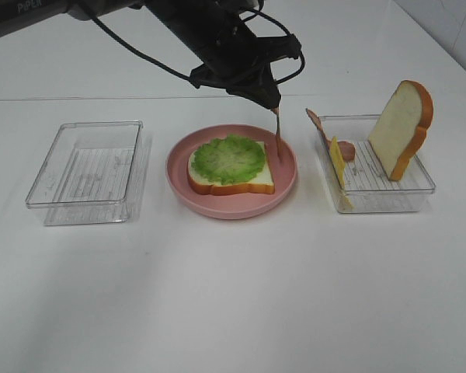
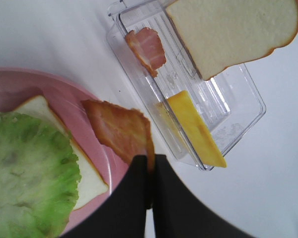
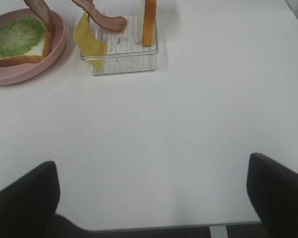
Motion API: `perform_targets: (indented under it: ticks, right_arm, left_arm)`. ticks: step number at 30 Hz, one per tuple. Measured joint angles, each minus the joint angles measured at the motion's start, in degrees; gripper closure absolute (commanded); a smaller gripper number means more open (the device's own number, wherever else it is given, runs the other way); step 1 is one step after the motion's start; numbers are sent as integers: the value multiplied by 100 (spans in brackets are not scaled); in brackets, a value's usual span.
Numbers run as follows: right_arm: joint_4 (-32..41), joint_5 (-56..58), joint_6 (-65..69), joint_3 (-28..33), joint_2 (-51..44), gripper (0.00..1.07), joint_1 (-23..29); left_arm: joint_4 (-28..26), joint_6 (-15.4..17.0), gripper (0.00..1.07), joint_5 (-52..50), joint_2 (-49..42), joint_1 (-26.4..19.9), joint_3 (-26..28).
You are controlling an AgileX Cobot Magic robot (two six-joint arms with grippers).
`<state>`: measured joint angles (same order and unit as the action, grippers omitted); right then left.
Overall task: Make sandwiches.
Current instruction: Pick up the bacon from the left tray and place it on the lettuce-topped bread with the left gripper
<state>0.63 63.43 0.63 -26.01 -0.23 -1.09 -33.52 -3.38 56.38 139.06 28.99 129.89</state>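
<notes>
**Now bacon is hanging at the plate's edge**

Over the desk (image 1: 233, 311), the left claw (image 1: 276, 109) is pinching shut on the top end of a bacon strip (image 1: 278, 134). The strip's long axis is hanging almost straight down over the right rim of the pink plate (image 1: 217, 208). Whether its lower end is touching the plate cannot be told.

The half-built sandwich (image 1: 231, 167) is lying flat in the middle of that plate: one bread slice (image 1: 256, 183) with lettuce (image 1: 229, 158) covering most of its top. It is sitting just to the left of the dangling strip, so the coming move is probably a short carry leftward and a laying-down across the lettuce.

The left arm is plainly the nearer one. The right claw (image 3: 151, 166) is waiting wide open and holding nothing, well apart over the near right part of the desk.

The left tray (image 1: 89, 211) is holding nothing. The right tray (image 1: 388, 202) is carrying what is left to stack. A second bread slice (image 1: 400, 128) is standing on edge at its far right. A cheese slice (image 1: 339, 167) is leaning against its left wall. A second bacon strip (image 1: 317, 124) is draping over its far left corner.
</notes>
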Motion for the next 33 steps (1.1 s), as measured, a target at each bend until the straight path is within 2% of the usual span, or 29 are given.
perform_targets:
  ticks: [6, 8, 16, 18, 21, 23, 24, 25, 33]
  right_arm:
    - [0, 0, 0, 0, 0, 9, 0]
    - [0, 0, 0, 0, 0, 9, 0]
    - [0, 0, 0, 0, 0, 9, 0]
    - [0, 0, 0, 0, 0, 9, 0]
    - [0, 0, 0, 0, 0, 9, 0]
    - [0, 0, 0, 0, 0, 9, 0]
    - [0, 0, 0, 0, 0, 9, 0]
    - [0, 0, 0, 0, 0, 9, 0]
    - [0, 0, 0, 0, 0, 9, 0]
  left_arm:
    - [126, -103, 107, 126, 6, 0, 0]
    - [401, -115, 107, 252, 23, 0, 0]
    - [688, -115, 107, 413, 115, 0, 0]
    - [1003, -74, 107, 498, 138, 0, 0]
    - [1140, -46, 107, 521, 138, 0, 0]
    - [1696, 149, 107, 625, 138, 0, 6]
    - [1696, 149, 107, 625, 138, 0, 6]
    - [1954, 212, 107, 693, 138, 0, 6]
    - [2481, 338, 107, 917, 138, 0, 6]
